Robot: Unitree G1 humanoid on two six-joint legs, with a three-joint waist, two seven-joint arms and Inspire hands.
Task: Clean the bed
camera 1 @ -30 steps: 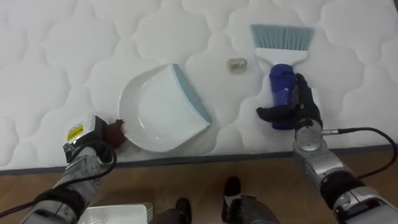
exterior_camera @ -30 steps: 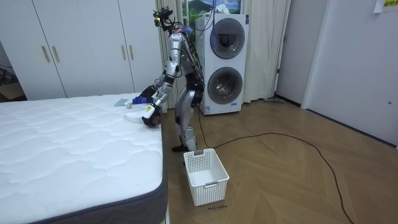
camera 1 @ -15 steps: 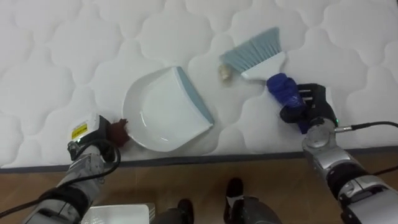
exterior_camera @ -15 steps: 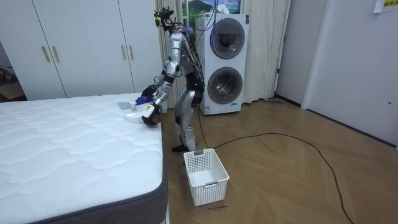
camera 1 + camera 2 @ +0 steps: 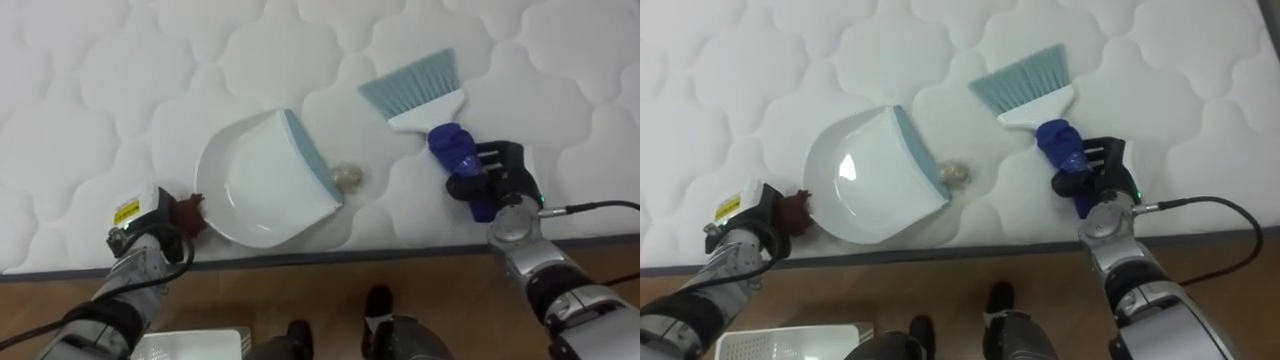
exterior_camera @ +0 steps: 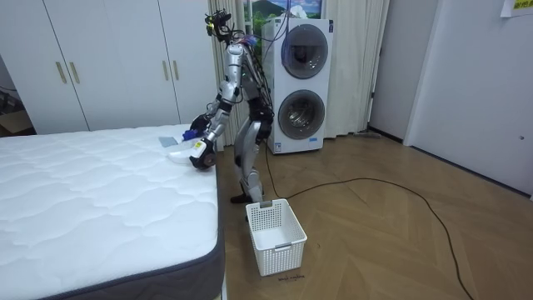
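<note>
Presently the brush (image 5: 420, 105) has its blue handle in the partly closed right hand (image 5: 497, 178), bristles apart from the scrap (image 5: 347, 176). The dustpan (image 5: 260, 180) is held flat on the mattress (image 5: 90, 110) by the left hand (image 5: 148, 238), curled round its handle, presumably so that its lip, touching the scrap, receives it

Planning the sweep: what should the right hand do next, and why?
Probably set the brush just right of the crumpled scrap and sweep left: the scrap lies at the lip of the dustpan, not inside, while the left hand holds it.
</note>
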